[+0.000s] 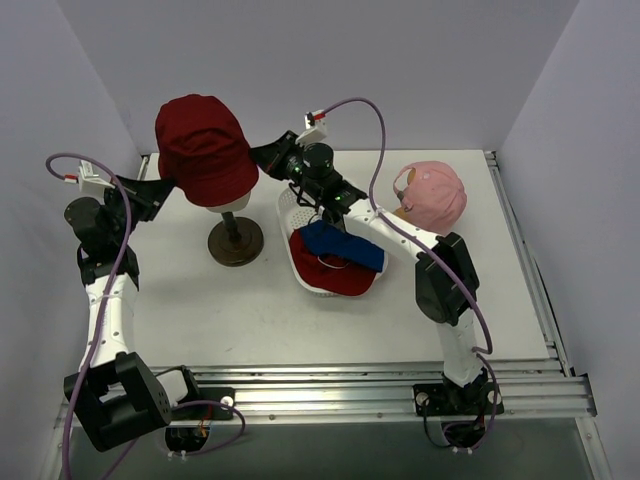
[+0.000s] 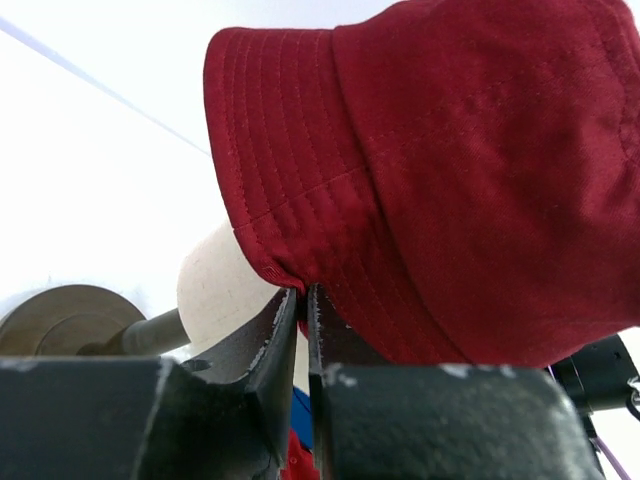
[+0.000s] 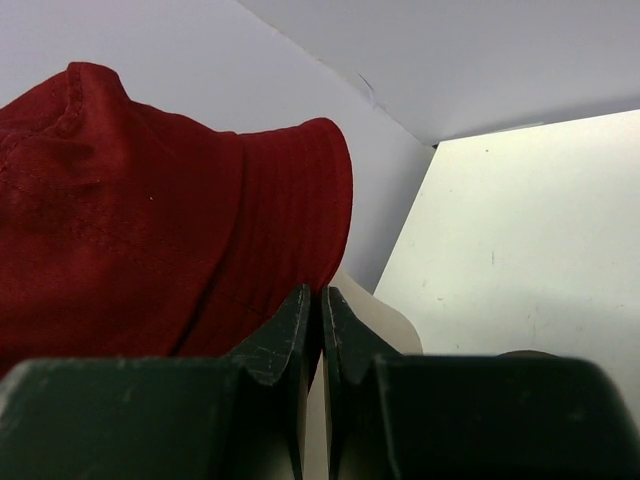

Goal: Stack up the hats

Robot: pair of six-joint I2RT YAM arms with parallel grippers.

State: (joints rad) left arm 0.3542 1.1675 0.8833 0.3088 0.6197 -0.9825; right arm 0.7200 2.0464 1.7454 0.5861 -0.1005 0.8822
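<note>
The dark red bucket hat sits on the cream mannequin head. My left gripper is shut on its brim at the left side; the left wrist view shows the gripper pinching the hem of the hat. My right gripper is at the hat's right brim, its jaws closed on the brim edge in the right wrist view. The blue bucket hat lies on the red peaked cap in the basket. The pink peaked cap lies at the right.
The mannequin head stands on a pole with a round brown base. The white perforated basket is just right of it, under my right arm. White walls enclose the table at the back and sides.
</note>
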